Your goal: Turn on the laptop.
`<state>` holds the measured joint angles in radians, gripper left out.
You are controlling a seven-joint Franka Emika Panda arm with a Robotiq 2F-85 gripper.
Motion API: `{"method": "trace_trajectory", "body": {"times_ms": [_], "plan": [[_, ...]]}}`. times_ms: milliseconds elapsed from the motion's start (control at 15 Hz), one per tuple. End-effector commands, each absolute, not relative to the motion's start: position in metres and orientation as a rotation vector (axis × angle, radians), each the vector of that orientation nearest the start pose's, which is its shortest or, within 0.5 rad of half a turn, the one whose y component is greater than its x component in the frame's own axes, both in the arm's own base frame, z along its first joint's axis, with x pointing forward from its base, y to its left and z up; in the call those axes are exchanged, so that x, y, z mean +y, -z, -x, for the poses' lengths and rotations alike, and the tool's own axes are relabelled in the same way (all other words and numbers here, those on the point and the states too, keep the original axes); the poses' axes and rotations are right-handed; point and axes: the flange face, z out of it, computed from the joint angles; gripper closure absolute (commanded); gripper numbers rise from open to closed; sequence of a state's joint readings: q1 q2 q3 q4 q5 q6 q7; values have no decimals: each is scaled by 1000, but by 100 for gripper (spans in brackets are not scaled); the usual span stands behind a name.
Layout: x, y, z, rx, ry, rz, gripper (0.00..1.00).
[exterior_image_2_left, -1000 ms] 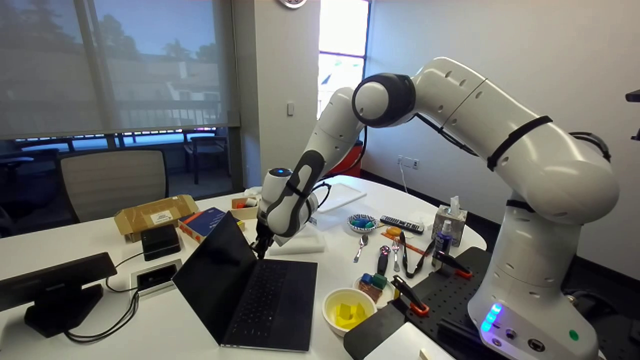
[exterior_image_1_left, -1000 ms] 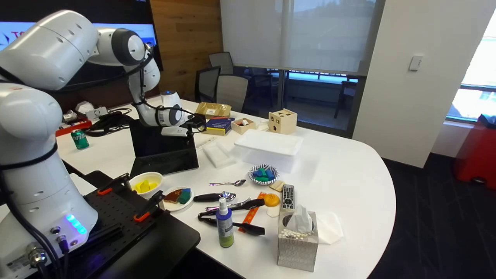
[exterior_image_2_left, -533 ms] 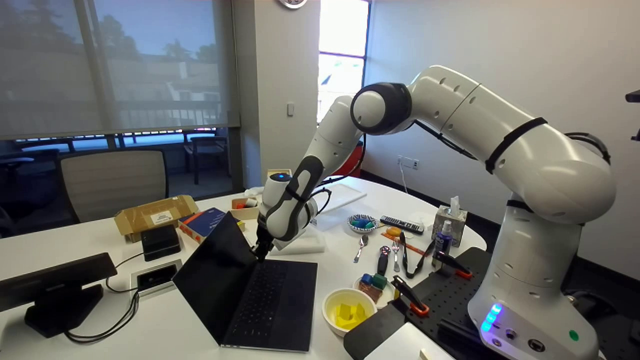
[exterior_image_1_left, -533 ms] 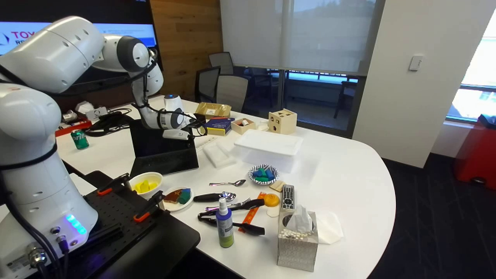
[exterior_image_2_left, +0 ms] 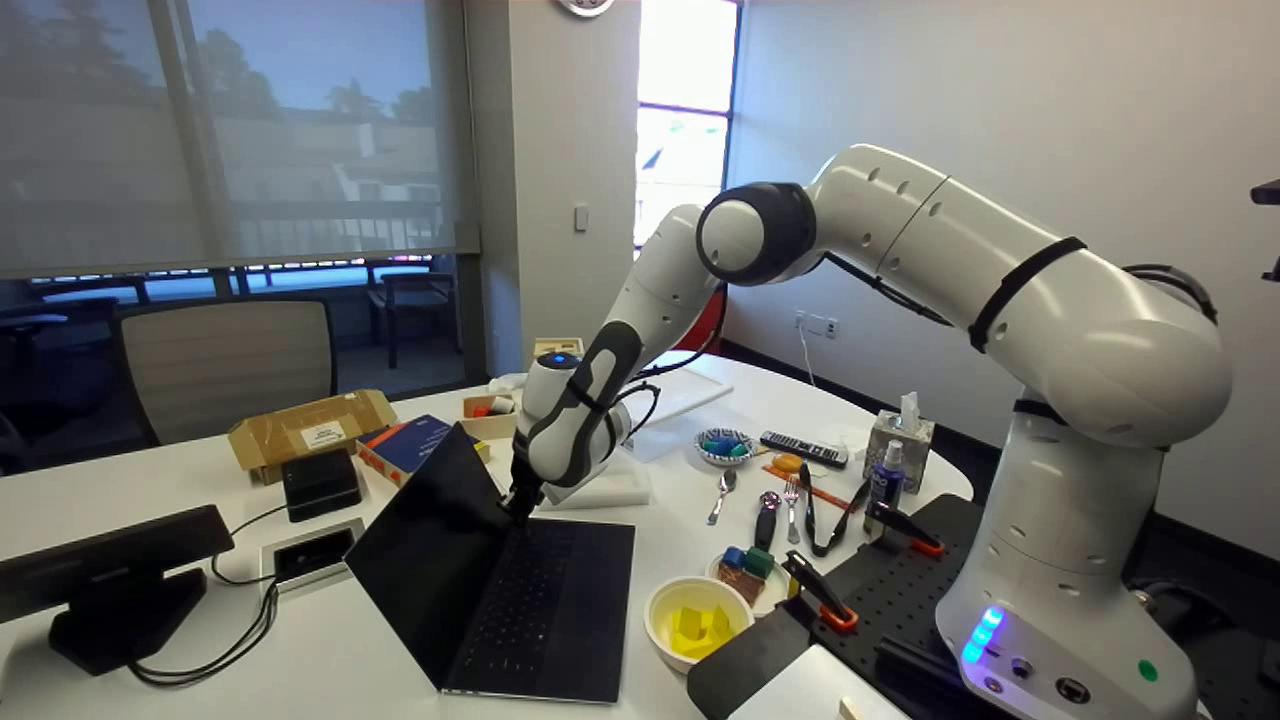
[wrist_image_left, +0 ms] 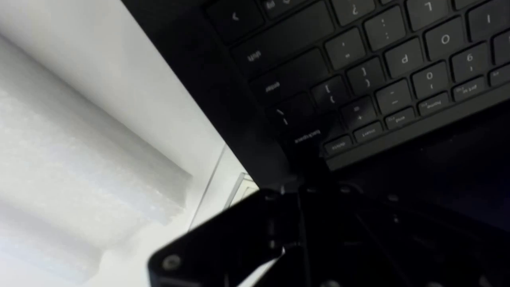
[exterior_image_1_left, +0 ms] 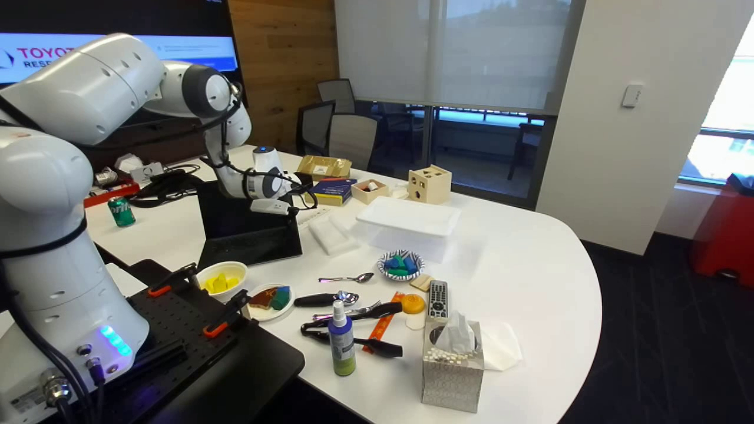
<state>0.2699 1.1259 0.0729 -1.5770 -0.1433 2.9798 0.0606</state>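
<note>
The black laptop stands open on the white table, its screen [exterior_image_2_left: 435, 560] dark and its keyboard base [exterior_image_2_left: 575, 610] flat. It also shows in an exterior view [exterior_image_1_left: 253, 246], partly behind my wrist. My gripper [exterior_image_2_left: 520, 502] points down at the base's far corner by the hinge, close to the screen's edge. In the wrist view, my gripper [wrist_image_left: 301, 191] is dark, with its fingers together and nothing visible between them. The tips lie over the corner by the backspace and delete keys of the keyboard [wrist_image_left: 358, 79]. Whether they touch the laptop I cannot tell.
A white tray [exterior_image_1_left: 333, 235] lies beside the laptop, with a lidded clear box [exterior_image_1_left: 409, 224] behind it. A bowl of yellow pieces [exterior_image_2_left: 700, 625] stands near the base. A blue book [exterior_image_2_left: 405, 445] and a small black monitor [exterior_image_2_left: 120, 570] stand behind the screen.
The arm has lowered, most clearly at its elbow and forearm. The wrist and gripper have come slightly down toward the laptop's corner. The laptop has not moved.
</note>
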Motion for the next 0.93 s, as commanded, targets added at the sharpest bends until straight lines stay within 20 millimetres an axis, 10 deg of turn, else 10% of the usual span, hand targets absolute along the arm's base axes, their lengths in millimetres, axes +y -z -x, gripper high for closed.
{"method": "trace_trajectory", "body": {"times_ms": [0, 867], "plan": [[226, -1, -642, -538, 383, 3002, 100], [212, -6, -648, -475, 342, 2981, 100]]}}
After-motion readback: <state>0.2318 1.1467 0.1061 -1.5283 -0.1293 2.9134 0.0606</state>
